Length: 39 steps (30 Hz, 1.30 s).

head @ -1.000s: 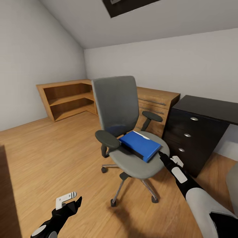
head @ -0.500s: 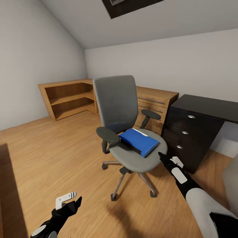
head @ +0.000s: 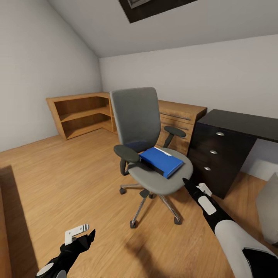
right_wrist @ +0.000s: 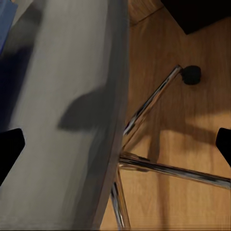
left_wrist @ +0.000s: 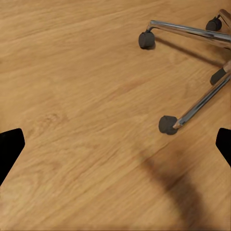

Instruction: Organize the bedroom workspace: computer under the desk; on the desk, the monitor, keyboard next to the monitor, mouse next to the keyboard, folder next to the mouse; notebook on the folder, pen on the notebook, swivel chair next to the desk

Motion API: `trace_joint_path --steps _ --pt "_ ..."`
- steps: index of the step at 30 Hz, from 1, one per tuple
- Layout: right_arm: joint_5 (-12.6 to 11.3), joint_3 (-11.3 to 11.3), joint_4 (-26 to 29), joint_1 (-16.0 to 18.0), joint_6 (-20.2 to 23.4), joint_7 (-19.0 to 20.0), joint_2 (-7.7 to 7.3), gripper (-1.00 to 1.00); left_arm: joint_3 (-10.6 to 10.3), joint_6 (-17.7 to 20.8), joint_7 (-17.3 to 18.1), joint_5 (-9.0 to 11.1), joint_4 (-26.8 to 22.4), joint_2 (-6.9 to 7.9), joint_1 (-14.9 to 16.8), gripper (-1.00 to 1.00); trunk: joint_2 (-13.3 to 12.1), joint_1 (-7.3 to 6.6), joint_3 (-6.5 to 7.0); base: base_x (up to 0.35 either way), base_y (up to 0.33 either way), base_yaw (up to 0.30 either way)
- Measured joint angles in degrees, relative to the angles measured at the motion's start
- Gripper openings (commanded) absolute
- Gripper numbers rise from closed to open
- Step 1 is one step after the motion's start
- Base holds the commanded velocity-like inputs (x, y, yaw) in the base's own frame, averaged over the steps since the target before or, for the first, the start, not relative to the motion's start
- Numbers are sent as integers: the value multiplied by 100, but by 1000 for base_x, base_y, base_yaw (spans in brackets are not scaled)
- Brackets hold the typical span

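Note:
The swivel chair (head: 136, 116) stands mid-room with its grey seat (right_wrist: 62, 96) toward me. The blue folder (head: 162, 161) lies flat on the seat, with a dark slab edge showing under its near side. The black desk (head: 239, 123) with its knobbed drawers is just right of the chair. My right gripper (head: 185, 180) hovers at the seat's front right edge, just short of the folder, and is open (right_wrist: 115, 149) and empty. My left gripper (head: 90, 234) hangs low over the floor left of the chair base, open (left_wrist: 115, 149), with a castor (left_wrist: 167, 125) ahead.
A light-wood dresser (head: 181, 114) and an open corner shelf (head: 79, 114) line the back wall behind the chair. A pale grey object (head: 269, 210) is cut off at the right edge. Wood floor (head: 69, 173) spreads to the left. A skylight (head: 150, 5) sits in the sloped ceiling.
The whole picture has shrunk slightly toward the middle, so the camera has drawn back. The right gripper, at the seat by the folder's corner before, is still at the seat's edge.

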State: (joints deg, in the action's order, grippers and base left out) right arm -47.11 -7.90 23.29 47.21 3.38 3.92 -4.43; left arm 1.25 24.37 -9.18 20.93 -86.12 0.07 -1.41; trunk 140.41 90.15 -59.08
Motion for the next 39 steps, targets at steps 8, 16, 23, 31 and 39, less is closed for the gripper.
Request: trace_joint_path --steps 8,16,23,31,39 --pt "12 1 -2 -3 -6 13 118 100 0 0 0 2 0 0 0 100 0 -1 0 -13 0 0" --pt "40 -15 6 -9 -25 21 314 100 2 0 0 5 0 1 0 100 0 -1 1 -1 0 0" --pt "44 -17 9 -8 -23 18 341 100 7 0 -1 8 -8 -4 -1 100 1 -1 1 0 0 0" --pt "33 -9 70 -8 -27 19 385 100 5 0 8 9 -13 0 -1 100 2 -5 -3 184 0 69" --pt "34 -9 85 -8 -27 24 381 100 0 -1 8 9 -17 -7 -1 100 2 -5 -5 324 0 15"
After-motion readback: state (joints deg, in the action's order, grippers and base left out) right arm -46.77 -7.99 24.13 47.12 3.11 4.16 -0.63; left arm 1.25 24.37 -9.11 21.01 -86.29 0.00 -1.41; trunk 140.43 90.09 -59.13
